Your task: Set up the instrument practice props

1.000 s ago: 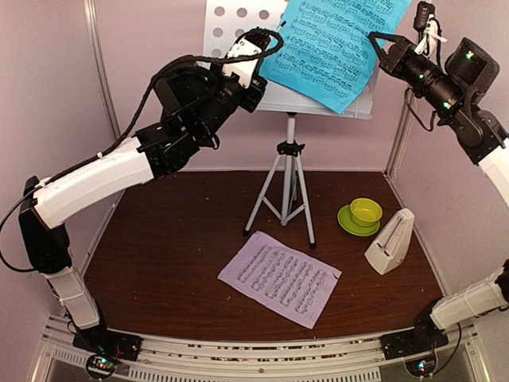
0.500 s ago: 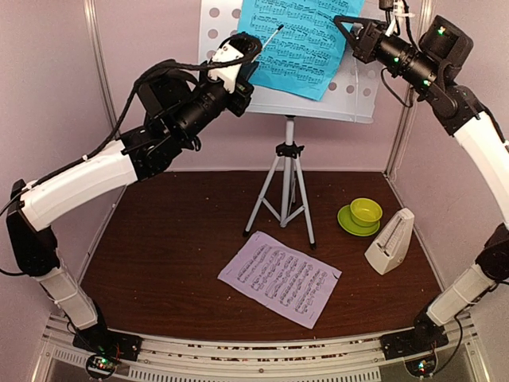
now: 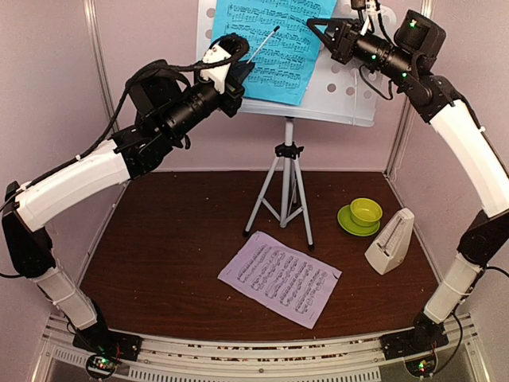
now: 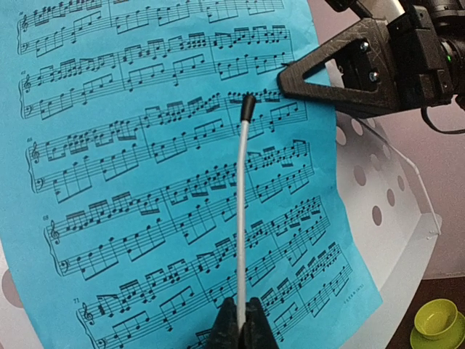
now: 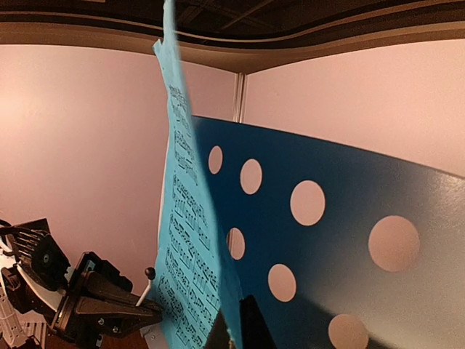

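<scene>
Your right gripper [image 3: 314,28] pinches the cyan sheet [image 3: 266,36] at the stand desk [image 3: 350,95], left gripper [image 4: 238,331] clamps a thin rod [image 4: 241,218]; lilac sheet [image 3: 280,278] lies unplaced near the table's [image 3: 175,239] front edge.

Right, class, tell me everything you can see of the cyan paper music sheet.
The cyan paper music sheet is a thin rectangular page printed with black staves of notes. It hangs tilted before the pale perforated music-stand desk, its top cut off in the overhead view. The right gripper is shut on its right edge, where the page stands off the desk. The thin white black-tipped baton held in the left gripper crosses its face; whether they touch cannot be told.
</scene>
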